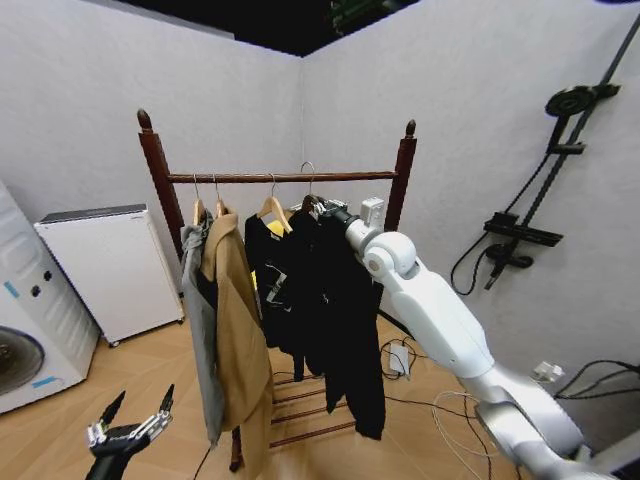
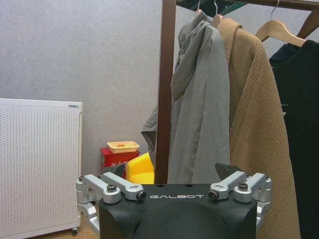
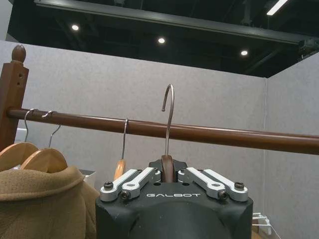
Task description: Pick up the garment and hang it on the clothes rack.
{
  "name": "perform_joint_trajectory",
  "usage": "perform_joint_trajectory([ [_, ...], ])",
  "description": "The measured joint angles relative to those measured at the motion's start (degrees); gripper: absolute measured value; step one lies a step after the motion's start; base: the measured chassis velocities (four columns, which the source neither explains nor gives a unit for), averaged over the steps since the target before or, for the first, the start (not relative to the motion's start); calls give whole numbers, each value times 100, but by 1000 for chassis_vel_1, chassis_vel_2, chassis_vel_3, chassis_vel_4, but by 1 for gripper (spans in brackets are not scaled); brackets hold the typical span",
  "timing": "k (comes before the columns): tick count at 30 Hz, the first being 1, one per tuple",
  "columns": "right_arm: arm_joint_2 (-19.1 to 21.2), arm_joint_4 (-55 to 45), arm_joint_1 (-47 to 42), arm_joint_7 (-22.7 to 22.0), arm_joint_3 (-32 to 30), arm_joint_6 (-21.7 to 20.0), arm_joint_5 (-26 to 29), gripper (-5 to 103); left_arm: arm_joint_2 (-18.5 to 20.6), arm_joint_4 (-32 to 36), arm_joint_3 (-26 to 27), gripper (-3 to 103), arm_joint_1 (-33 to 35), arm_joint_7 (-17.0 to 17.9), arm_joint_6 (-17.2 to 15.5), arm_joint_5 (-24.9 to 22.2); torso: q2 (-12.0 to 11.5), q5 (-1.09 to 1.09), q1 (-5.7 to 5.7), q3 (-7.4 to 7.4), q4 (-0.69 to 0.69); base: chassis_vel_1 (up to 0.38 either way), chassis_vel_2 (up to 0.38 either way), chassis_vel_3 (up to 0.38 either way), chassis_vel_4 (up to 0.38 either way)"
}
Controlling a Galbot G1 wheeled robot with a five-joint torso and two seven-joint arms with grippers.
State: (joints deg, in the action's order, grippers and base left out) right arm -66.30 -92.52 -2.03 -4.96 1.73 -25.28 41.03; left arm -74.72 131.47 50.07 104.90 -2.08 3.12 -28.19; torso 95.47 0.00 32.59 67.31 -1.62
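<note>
The garment (image 1: 345, 310), a long black coat, hangs from a wooden hanger just right of the middle of the clothes rack (image 1: 280, 177). My right gripper (image 1: 325, 210) is shut on the hanger's neck (image 3: 168, 172). In the right wrist view the metal hook (image 3: 169, 114) rises in front of the rack's bar (image 3: 224, 135), its curved tip above the bar, not resting on it. My left gripper (image 1: 135, 415) hangs low at the front left, open and holding nothing, level with the rack's left post (image 2: 165, 89).
On the bar hang a grey hooded jacket (image 2: 199, 109), a tan coat (image 2: 254, 124) and a short black T-shirt (image 1: 268, 270). A white appliance (image 1: 105, 265) and a washing machine (image 1: 25, 340) stand on the left. Cables (image 1: 440, 400) lie on the floor at the right.
</note>
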Motion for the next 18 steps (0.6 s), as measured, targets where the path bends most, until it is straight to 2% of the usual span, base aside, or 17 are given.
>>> perform_joint_trajectory([
  [3,-78,106,47,23,24,4,-28,9,0,0,0,100,0,0,0,0,0,0,0,0,0,0,0,0,0],
  [7,-421,573,327,47,155,30,-99,9,0,0,0,100,0,0,0,0,0,-1,0,0,1,0,0,0,0],
  [18,-769,1305,752,180,274,37,-295,9,0,0,0,100,0,0,0,0,1,0,0,0,0,0,0,0,0],
])
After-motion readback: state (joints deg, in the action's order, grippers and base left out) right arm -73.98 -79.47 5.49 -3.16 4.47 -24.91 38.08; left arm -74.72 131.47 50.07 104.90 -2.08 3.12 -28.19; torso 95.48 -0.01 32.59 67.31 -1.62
